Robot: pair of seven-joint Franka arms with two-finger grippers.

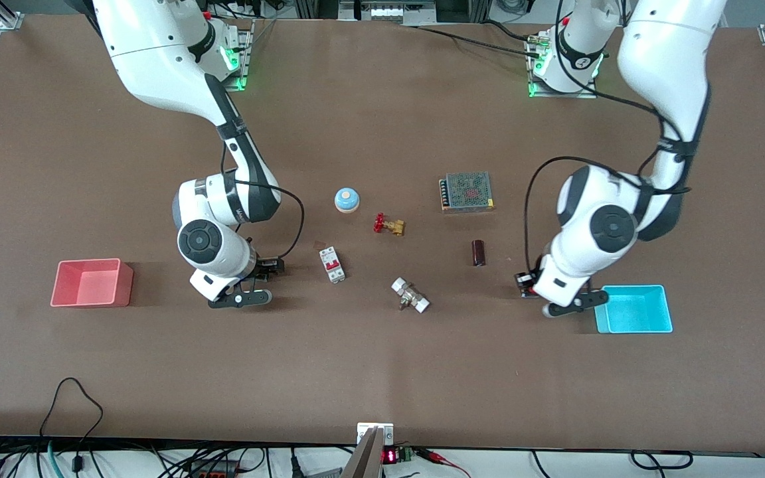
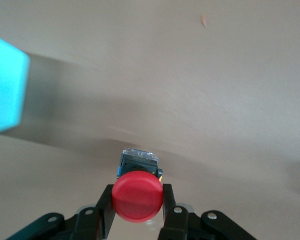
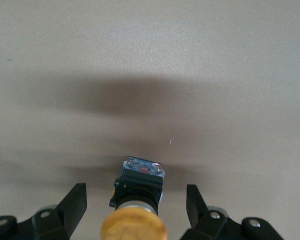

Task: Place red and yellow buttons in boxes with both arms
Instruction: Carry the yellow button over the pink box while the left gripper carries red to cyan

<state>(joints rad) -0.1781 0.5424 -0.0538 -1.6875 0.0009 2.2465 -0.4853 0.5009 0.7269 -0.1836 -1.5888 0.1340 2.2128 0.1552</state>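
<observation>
My left gripper [image 1: 527, 281] is shut on the red button [image 2: 138, 195], its fingers [image 2: 106, 202] pressed on both sides of the round cap. It is raised over the table, beside the cyan bin [image 1: 635, 327], on the side toward the right arm's end. The bin's corner shows in the left wrist view [image 2: 5, 85]. My right gripper [image 3: 136, 195] is open, with the yellow button [image 3: 135, 227] between its spread fingers [image 3: 76, 200] and untouched by them. In the front view this gripper [image 1: 267, 267] is low at the table, apart from the pink bin [image 1: 90, 302].
Between the arms lie a blue-domed button [image 1: 346, 200], a red-handled brass valve [image 1: 388, 225], a white circuit breaker [image 1: 333, 264], a metal fitting [image 1: 410, 295], a dark cylinder [image 1: 479, 253] and a mesh-topped power supply [image 1: 467, 192].
</observation>
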